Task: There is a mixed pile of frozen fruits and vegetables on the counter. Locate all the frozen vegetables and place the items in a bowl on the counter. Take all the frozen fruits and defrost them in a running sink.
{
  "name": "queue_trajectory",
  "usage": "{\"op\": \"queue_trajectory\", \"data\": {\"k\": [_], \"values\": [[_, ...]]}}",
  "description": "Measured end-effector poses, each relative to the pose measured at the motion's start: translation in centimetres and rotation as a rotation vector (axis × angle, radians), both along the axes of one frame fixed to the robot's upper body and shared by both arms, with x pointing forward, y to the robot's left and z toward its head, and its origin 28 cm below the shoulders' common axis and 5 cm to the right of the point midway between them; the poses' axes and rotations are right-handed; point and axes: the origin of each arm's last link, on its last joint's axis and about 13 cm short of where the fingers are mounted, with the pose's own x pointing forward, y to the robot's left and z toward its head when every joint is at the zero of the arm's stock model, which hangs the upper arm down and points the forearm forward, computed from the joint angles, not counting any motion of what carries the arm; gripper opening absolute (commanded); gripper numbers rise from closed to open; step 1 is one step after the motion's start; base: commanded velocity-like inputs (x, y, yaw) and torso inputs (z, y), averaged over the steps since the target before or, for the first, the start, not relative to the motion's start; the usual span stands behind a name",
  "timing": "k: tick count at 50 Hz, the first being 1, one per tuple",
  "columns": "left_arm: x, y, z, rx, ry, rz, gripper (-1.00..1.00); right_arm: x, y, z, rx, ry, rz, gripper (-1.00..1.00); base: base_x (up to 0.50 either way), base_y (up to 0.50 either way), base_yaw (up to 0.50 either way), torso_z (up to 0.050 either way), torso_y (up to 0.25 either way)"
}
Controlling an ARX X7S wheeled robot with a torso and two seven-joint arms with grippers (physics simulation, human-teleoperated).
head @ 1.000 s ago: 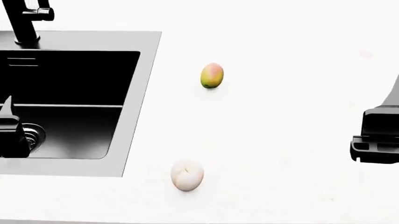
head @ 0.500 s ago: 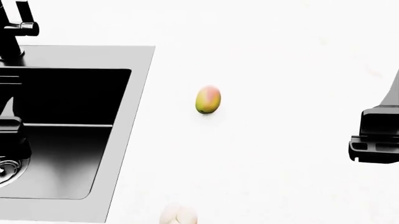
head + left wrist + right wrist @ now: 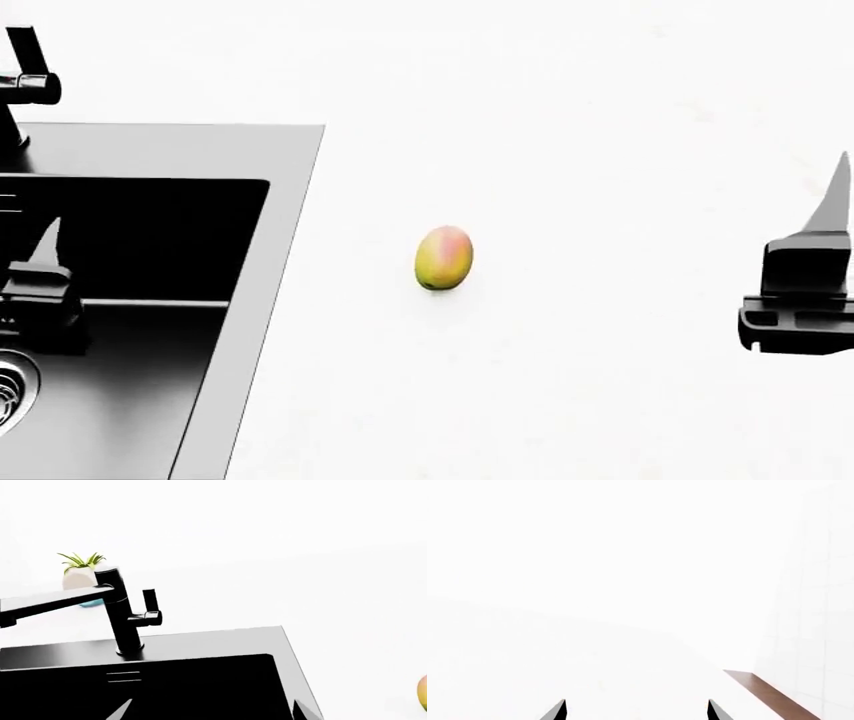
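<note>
Head view: mango alone on counter.

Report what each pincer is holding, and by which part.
Nothing is held. The right pincer is open and empty; the left pincer hangs over the sink, and the mango lies untouched.

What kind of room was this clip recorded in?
Most likely a simulated kitchen: a black rectangular sink with a grey rim set into a flat white countertop, a black faucet behind it, and a small yellow-green mango lying on the counter.
</note>
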Motion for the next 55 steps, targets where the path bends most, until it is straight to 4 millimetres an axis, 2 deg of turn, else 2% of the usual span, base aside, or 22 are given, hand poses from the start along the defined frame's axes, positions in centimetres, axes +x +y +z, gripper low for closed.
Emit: {"op": "queue_trajectory", "data": {"k": [14, 25, 35, 55], "values": [[-2.8, -1.7, 0.9, -0.013, 0.004, -0.410, 1.00, 0.1, 0.1, -0.1, -0.010, 0.015, 0.004, 1.00, 0.00, 0.00, 0.00, 0.000, 0.000], [-4.4, -1.6, 1.7, 0.022, 0.049, -0.640, 1.00, 0.2, 0.2, -0.2, -0.017, 0.020, 0.006, 1.00, 0.00, 0.00, 0.00, 0.000, 0.000], [-5.0, -2.0, 2.0, 0.066, 0.127, -0.785, 1.00, 0.2, 0.2, -0.2, -0.021, 0.024, 0.006, 1.00, 0.00, 0.00, 0.00, 0.000, 0.000], [-7.0, -3.5, 1.2, 0.129, 0.267, -0.978, 1.00, 0.2, 0.1, -0.4, -0.015, 0.031, 0.014, 1.00, 0.00, 0.00, 0.00, 0.000, 0.000]]}}
